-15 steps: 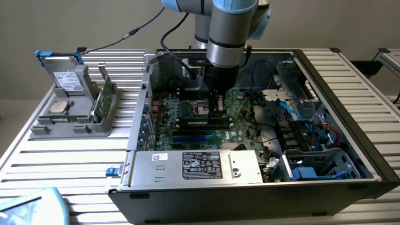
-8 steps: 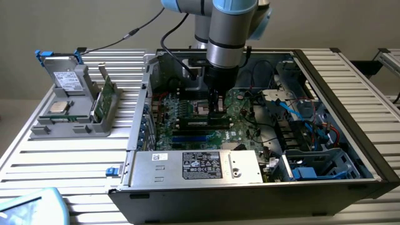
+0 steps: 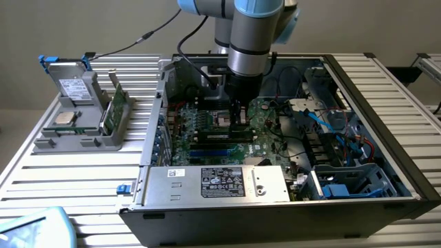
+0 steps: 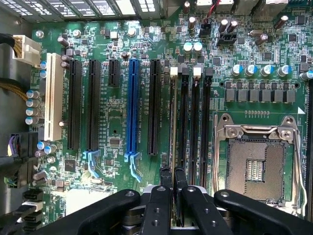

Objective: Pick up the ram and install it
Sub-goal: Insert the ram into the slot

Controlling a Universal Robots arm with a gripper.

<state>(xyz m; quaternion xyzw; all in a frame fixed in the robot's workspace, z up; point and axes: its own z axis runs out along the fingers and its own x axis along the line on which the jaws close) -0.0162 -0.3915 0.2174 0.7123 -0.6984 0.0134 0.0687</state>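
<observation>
- At the near edge of the table, an open computer case lies on its side, with a silver power supply at its front.
- Behind the power supply, the green motherboard lies flat on the case floor. It carries a row of long black slots and one blue slot.
- The tool is down inside the case over the memory slots. Its two black fingers are drawn close, pinching the ram.
- The ram shows edge-on as a thin pale line running along the memory slot closest to the expansion slots. That slot has a white latch at its far end. How deep the ram sits cannot be told.
- Just beside the memory slots is the open processor socket in its metal frame.
- The arm comes straight down from above.
- Towards the exterior view's left, well apart from the case, a grey holder stands on the table. It holds a drive, a silver processor chip and a green board.
</observation>
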